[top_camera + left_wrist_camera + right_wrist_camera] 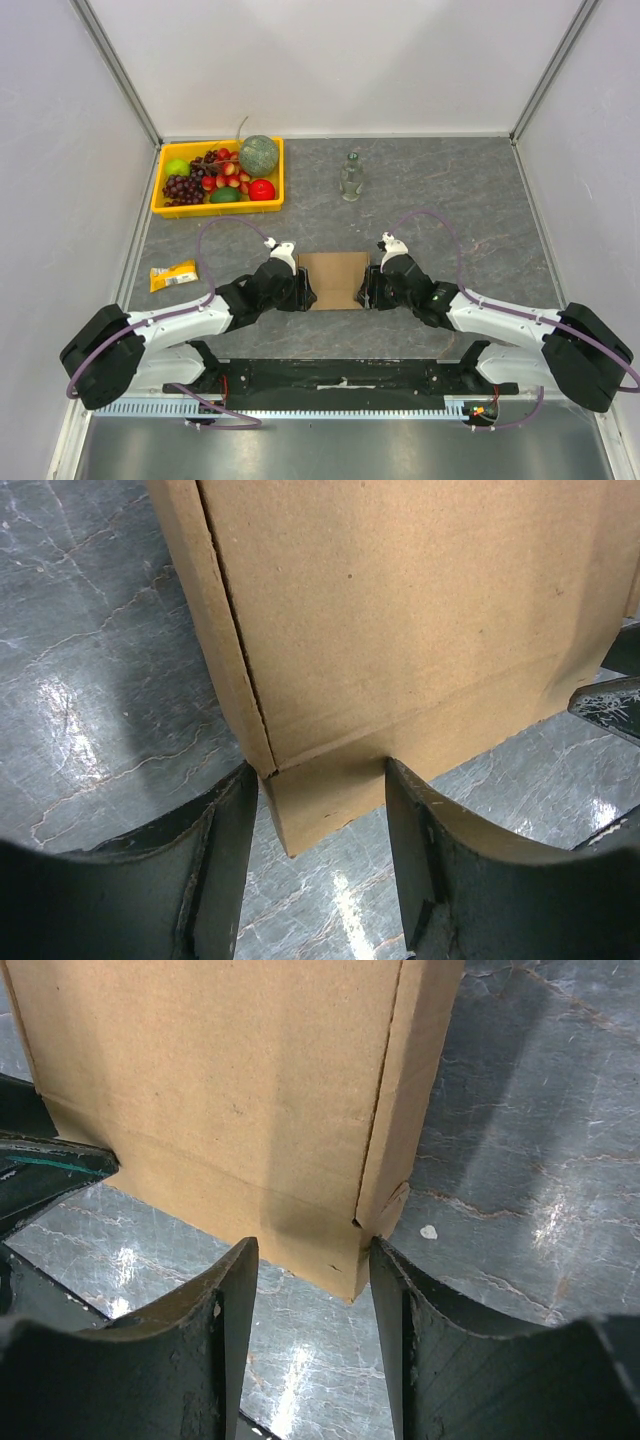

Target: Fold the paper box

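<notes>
The paper box (333,278) is a plain brown cardboard piece in the middle of the grey table, between my two arms. My left gripper (305,291) is at its left end and my right gripper (366,290) at its right end. In the left wrist view a creased corner flap of the box (330,800) fills the gap at the gripper (322,770), and both dark fingertips touch its sides. The right wrist view mirrors this: the box's corner flap (320,1250) lies between the tips of that gripper (312,1245). Each wrist view catches the opposite arm's finger at its edge.
A yellow tray (157,208) of fruit stands at the back left. A small glass bottle (350,178) stands behind the box. A yellow snack packet (174,275) lies at the left beside my left arm. White walls close the table on three sides.
</notes>
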You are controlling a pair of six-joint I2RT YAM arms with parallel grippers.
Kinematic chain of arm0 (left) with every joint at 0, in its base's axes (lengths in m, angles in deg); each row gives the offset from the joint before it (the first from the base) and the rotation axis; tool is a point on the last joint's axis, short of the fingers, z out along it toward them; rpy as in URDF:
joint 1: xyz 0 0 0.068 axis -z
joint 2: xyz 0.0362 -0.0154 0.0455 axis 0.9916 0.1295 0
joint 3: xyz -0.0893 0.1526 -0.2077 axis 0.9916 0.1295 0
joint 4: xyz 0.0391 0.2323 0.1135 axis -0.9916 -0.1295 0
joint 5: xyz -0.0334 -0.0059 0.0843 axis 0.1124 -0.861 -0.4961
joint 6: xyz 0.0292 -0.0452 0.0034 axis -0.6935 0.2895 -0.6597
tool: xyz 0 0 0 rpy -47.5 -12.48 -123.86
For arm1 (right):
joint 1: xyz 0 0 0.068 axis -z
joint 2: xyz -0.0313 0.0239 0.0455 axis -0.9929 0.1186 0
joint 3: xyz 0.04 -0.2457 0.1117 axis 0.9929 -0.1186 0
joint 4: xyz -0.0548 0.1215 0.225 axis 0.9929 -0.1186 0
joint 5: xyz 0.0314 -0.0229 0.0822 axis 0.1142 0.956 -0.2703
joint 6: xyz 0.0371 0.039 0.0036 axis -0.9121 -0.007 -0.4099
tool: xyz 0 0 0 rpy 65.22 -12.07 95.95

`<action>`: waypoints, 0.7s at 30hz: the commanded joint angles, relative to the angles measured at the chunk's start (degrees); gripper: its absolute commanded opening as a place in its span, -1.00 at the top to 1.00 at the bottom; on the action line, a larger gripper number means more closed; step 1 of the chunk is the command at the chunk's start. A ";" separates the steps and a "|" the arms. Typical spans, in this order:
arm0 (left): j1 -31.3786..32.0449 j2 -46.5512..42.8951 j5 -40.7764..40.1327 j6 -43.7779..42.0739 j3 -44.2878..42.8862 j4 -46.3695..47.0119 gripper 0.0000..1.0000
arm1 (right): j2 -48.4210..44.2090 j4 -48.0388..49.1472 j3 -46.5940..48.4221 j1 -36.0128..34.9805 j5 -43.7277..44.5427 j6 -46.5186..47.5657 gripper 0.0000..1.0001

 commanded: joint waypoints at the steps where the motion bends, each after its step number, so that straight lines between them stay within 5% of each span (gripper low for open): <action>1: 0.31 0.28 -1.12 -1.90 0.25 2.73 -0.19 | -0.79 2.45 -0.22 -0.11 1.08 -0.85 -0.12; 11: 0.31 0.19 -2.00 -2.25 0.08 2.20 -0.19 | -5.98 -8.09 6.19 0.15 12.32 6.18 -0.43; 21: 0.31 -0.25 -2.35 -2.42 -0.01 1.41 -0.18 | -2.82 -9.94 11.29 0.68 11.19 9.70 -0.33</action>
